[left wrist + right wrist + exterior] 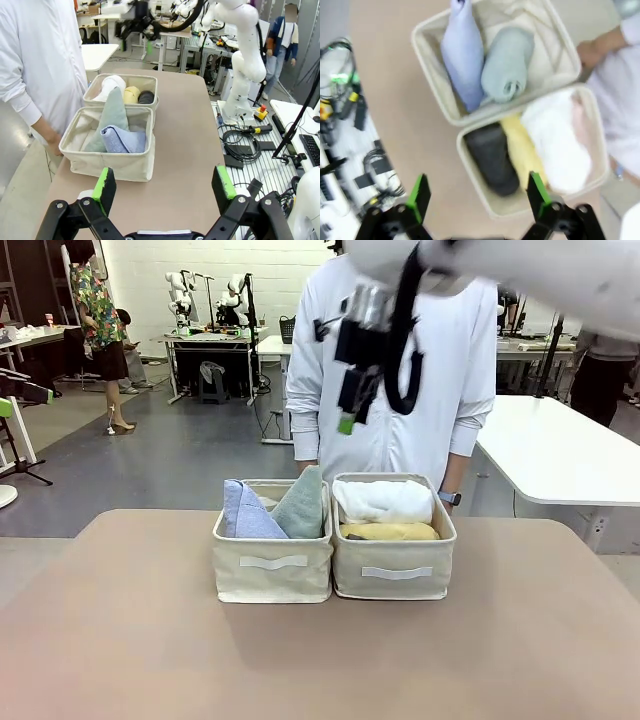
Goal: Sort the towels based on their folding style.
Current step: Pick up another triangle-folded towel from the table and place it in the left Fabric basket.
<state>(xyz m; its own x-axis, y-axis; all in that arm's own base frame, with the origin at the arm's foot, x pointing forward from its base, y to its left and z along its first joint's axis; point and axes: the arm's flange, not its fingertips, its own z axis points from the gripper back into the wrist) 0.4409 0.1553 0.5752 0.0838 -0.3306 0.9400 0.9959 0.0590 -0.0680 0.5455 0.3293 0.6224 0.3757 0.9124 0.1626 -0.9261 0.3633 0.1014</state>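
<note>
The right gripper (475, 197) hangs high over the baskets with its green-padded fingers (418, 196) spread wide and nothing between them; in the front view the same right gripper (352, 405) shows blurred in front of the person's white coat (440, 370). The left gripper (165, 187) is also wide open and empty, held above the left end of the table (185, 150), looking along it toward the baskets.

Directly below the right gripper is the right basket (477, 192). It holds the dark grey rolled towel (492, 157) on the near side, the yellow rolled towel (522, 155) touching it, and the white rolled towel (560, 145) at the far side, with a strip of pink towel (579, 120) just visible past the white one. From the front, the white roll (385, 502) lies above the yellow roll (390, 532).

The left basket (272, 575) stands touching the right basket, side by side near the table's far edge. It holds the lavender-blue cone-folded towel (245, 515) on the left and the grey-green cone-folded towel (303, 508) beside it on the right, both leaning with their points up and touching each other.

The person stands at the far side just behind the baskets, one hand (592, 52) near the left basket's far rim
</note>
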